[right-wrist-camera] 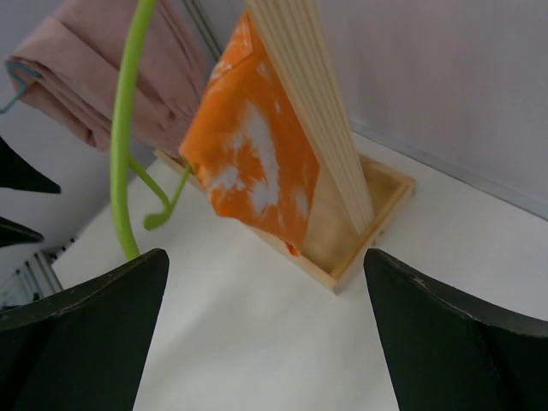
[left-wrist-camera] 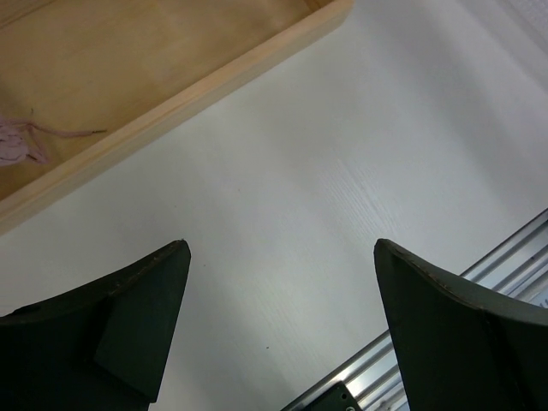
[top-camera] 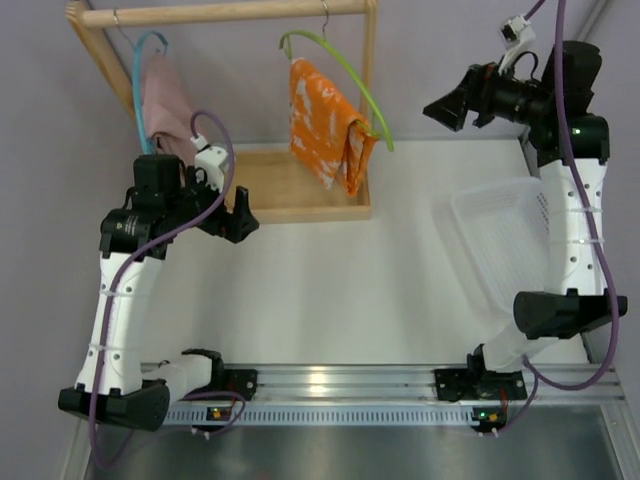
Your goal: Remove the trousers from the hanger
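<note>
Both stand open and empty: beyond the left gripper (left-wrist-camera: pixel 281 265) hang pink trousers (top-camera: pixel 165 105) on a blue hanger (top-camera: pixel 137 90); ahead of the right gripper (right-wrist-camera: pixel 265 274), orange trousers (right-wrist-camera: pixel 248 163) on a green hanger (right-wrist-camera: pixel 127 128).

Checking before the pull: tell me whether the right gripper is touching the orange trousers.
Apart. In the right wrist view, bare white table lies between the open right gripper and the orange trousers hanging on the green hanger.
</note>
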You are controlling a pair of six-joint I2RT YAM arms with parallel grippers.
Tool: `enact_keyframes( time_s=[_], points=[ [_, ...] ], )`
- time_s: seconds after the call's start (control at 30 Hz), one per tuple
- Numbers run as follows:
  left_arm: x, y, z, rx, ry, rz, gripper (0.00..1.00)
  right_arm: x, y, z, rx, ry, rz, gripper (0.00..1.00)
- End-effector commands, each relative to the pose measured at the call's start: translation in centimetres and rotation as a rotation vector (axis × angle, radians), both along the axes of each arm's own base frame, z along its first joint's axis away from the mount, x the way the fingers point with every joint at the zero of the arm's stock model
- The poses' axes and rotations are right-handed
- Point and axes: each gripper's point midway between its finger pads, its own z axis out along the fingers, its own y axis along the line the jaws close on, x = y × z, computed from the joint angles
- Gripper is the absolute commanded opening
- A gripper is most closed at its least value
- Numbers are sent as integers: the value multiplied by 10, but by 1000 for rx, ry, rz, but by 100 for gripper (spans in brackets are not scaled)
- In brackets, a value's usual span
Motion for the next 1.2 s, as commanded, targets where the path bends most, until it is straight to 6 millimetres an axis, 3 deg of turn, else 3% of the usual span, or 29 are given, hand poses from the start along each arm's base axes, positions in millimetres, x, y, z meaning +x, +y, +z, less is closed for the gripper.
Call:
enact_keyframes(
  time_s=[0.0,0.17,0.23,0.27,0.33,0.5,0.67,0.87,1.03,1.17],
  points=[
    [-2,3,-2,80,-57,3,95,-10,48,55,174,-96,124,98],
    [-5,0,-7,108,-54,0,95,-21,97,84,230,-180,170,98],
    [-4,-2,-5,101,-54,3,95,-17,106,92,234,-212,146,97],
    [-4,-2,-3,96,-57,4,95,-12,116,86,231,-201,151,96],
    [-3,-3,1,88,-60,9,95,6,116,78,235,-197,85,94],
    [-2,-4,0,79,-45,21,95,24,127,69,281,-170,85,88],
    [-4,-5,-5,67,-24,26,95,7,163,62,386,-34,249,81],
    [-8,-4,-6,65,-26,35,96,-6,192,56,530,130,340,63],
    [-12,-2,-12,65,-13,41,96,-13,200,55,638,241,376,52],
    [-13,-2,-15,65,-5,43,96,-24,202,72,704,241,430,39]
  ],
)
